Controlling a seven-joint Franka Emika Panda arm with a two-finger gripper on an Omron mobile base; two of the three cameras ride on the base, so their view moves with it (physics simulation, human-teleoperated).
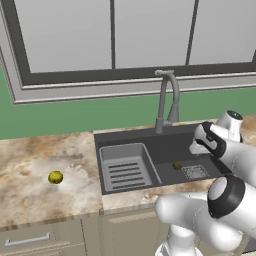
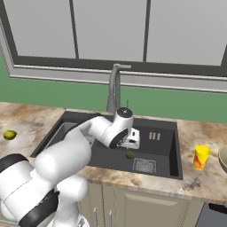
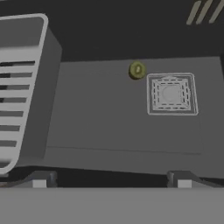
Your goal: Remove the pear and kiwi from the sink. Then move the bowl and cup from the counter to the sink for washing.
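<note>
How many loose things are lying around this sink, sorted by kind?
Fruit: 2, the pear on the counter and the kiwi in the sink.
Dishes: 2, the cup and the bowl.
Total: 4

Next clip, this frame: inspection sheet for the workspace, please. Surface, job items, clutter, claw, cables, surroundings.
Surface: marbled counter around the sink.
Job's things: pear on the counter left of the sink; kiwi on the basin floor beside the drain; cup and bowl on the counter right of the sink.
Clutter: nothing seen.
Claw: open, empty, above the basin.
Cables: nothing seen.
Surroundings: faucet, window, green wall.
</note>
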